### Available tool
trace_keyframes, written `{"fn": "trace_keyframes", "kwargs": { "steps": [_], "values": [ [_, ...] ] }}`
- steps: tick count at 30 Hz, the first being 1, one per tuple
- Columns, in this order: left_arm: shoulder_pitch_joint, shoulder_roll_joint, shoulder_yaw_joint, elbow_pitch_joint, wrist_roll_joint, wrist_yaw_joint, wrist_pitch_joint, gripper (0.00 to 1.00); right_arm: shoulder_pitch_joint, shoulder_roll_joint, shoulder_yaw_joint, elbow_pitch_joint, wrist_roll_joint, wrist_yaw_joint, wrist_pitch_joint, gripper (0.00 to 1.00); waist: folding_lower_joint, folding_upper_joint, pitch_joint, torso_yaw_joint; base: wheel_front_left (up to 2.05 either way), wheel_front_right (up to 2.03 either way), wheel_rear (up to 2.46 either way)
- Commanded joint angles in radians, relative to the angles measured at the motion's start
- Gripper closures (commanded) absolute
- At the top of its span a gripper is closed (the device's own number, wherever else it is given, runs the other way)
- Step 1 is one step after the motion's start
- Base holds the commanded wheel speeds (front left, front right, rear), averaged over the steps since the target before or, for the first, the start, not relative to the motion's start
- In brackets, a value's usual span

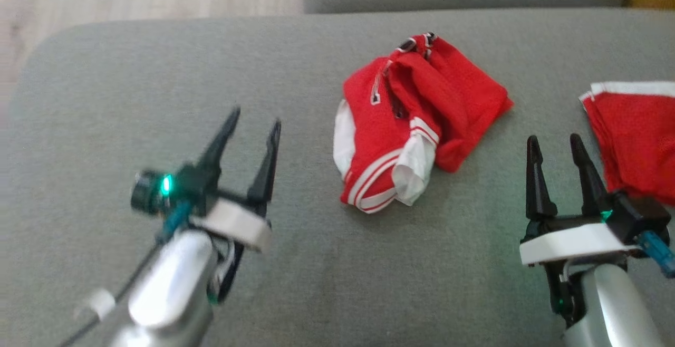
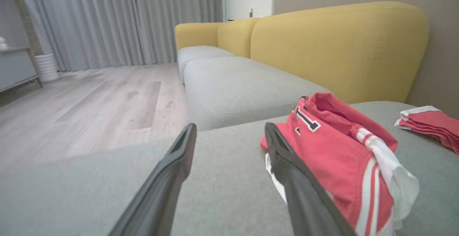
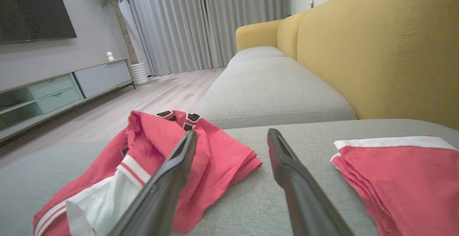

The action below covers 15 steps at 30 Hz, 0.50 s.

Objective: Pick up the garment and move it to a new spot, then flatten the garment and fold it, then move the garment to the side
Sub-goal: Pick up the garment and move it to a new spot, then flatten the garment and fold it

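A crumpled red garment with white stripes and white lining lies in a heap on the grey cushion, a little right of centre. It also appears in the left wrist view and the right wrist view. My left gripper hovers open to the left of the heap, fingers pointing up the view, nothing between them. My right gripper stands open to the right of the heap, also holding nothing.
A second red garment with a white band lies folded at the cushion's right edge, close to my right gripper. Yellow sofa backrest rises behind. Wooden floor lies beyond the cushion's far left edge.
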Motion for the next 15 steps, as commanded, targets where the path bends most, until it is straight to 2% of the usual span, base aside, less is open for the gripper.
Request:
{"fn": "trace_keyframes", "kwargs": {
  "steps": [1,8,15],
  "values": [
    [-0.005,0.012,0.047,-0.041,0.001,0.01,-0.009,0.0,-0.007,-0.002,0.022,-0.029,-0.008,-0.001,-0.011,0.0,0.0002,0.0,-0.036,0.033,0.0,0.0,0.0],
    [0.182,-0.028,0.102,-0.105,0.013,0.044,-0.009,0.0,0.038,-0.002,0.027,-0.027,0.0,-0.001,-0.011,0.0,0.0002,0.0,-0.072,0.045,0.0,0.0,0.0],
    [0.224,-0.059,0.149,-0.131,0.046,0.032,-0.009,0.0,0.048,-0.002,0.034,-0.026,0.004,-0.001,-0.011,0.0,0.0002,0.0,-0.074,0.034,0.0,0.0,0.0]
  ]
}}
